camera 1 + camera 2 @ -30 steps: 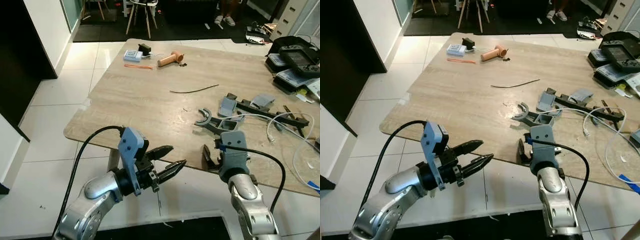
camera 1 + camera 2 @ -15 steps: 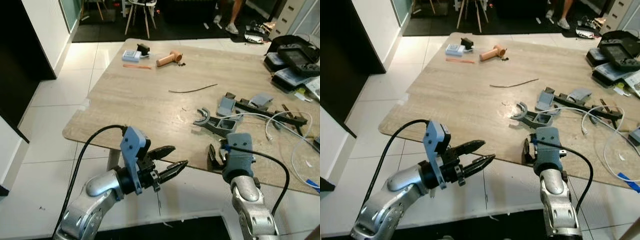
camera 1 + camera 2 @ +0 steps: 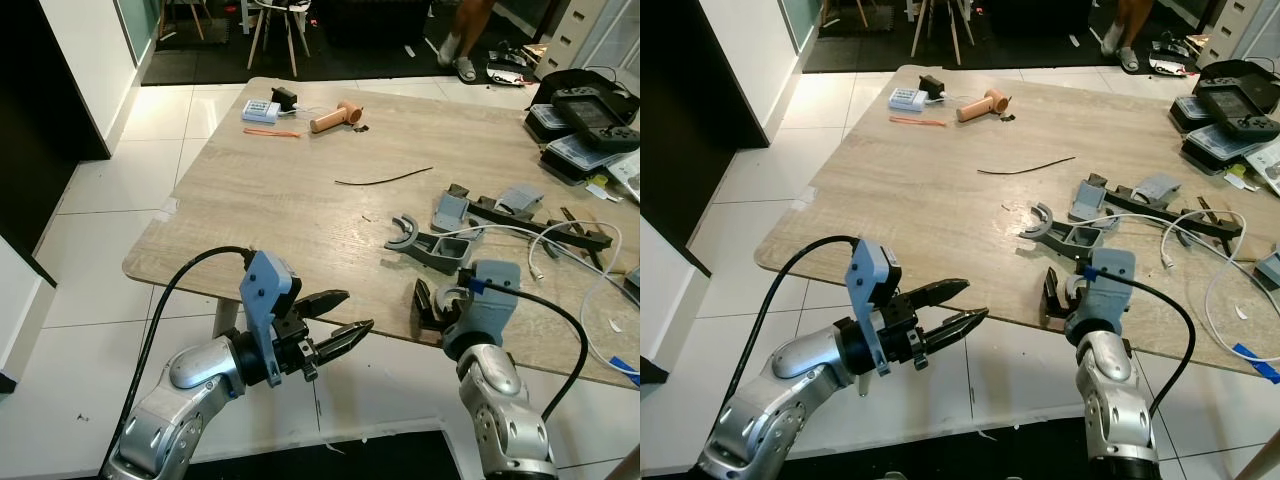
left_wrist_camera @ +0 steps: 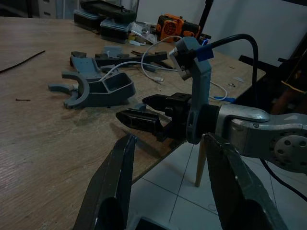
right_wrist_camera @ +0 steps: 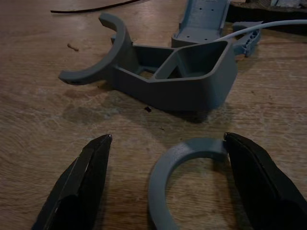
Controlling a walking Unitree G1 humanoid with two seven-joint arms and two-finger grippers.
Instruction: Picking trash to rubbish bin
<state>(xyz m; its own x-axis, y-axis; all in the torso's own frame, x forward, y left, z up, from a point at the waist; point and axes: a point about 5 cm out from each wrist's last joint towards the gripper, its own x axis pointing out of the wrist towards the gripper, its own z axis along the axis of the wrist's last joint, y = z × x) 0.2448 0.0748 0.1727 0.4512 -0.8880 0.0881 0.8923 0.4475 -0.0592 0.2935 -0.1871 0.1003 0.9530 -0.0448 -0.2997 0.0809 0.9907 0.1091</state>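
My right gripper (image 3: 432, 310) is open at the near edge of the wooden table (image 3: 250, 210). Its fingers (image 5: 81, 182) stand on either side of a pale grey plastic ring (image 5: 184, 160) that lies flat on the wood, close against the right finger and with a gap to the left one. Just beyond the ring rests a grey bracket with a curved arm (image 5: 168, 72). Further back lie a thin black strip (image 3: 385, 178) and an orange strip (image 3: 270, 132). My left gripper (image 3: 352, 314) hovers open and empty over the floor in front of the table edge, pointing toward the right gripper (image 4: 144, 115).
Grey printed parts (image 3: 500, 205), a white cable (image 3: 560, 250) and black cases (image 3: 585, 105) crowd the table's right side. A wooden-handled tool (image 3: 335, 118) and a small white box (image 3: 262, 110) sit at the far end. A person's feet (image 3: 458, 55) and chair legs (image 3: 275, 30) are beyond.
My right gripper has moved down to the table top, so the ring now lies between its fingers. The left gripper has barely moved. The view shifted a little.
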